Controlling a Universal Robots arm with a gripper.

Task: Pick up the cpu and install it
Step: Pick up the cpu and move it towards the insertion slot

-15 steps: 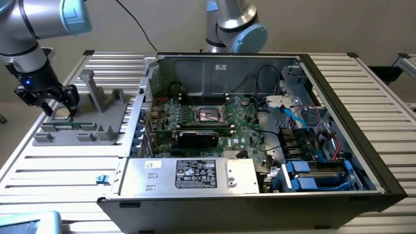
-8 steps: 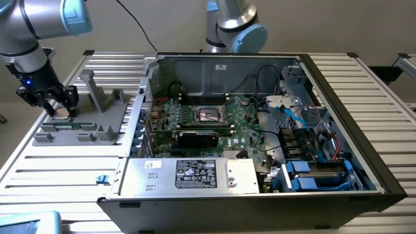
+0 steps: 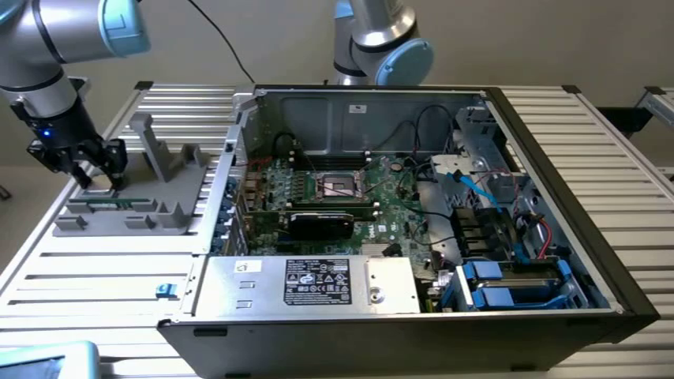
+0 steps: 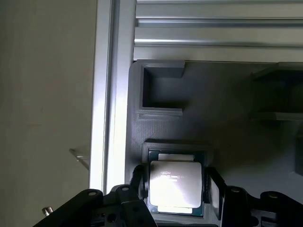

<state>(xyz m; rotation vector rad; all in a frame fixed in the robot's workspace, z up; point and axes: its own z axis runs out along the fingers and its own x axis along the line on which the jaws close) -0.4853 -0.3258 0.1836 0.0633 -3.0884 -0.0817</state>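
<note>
Slats of ribbed aluminium form the desk (image 3: 95, 276), with a small blue clip (image 3: 163, 290) at its near edge. Beside the clip lies the open computer case (image 3: 358, 118). Nearest inside it is the silver power supply (image 3: 390, 284) with its label. Behind that comes a black expansion card (image 3: 321, 223), then the square cpu socket (image 3: 339, 185) on the green motherboard.

On the exterior view's left of the case, at about the socket's depth, a grey moulded holder (image 3: 137, 213) sits on the desk. The tool (image 3: 97, 181) hangs straight down over the holder's left end from its grey-and-blue arm (image 3: 53, 47).

In the wrist view the tool (image 4: 176, 187) grips the cpu (image 4: 174, 182), with its black fingers (image 4: 139, 179) close against two opposite edges. The chip lies flat in its shallow recess in the holder (image 4: 227, 109), bright metal top up. Beyond it is a square pocket (image 4: 163, 87), then the desk rails.

Farthest back, another robot arm (image 3: 380, 47) rises behind the case.
</note>
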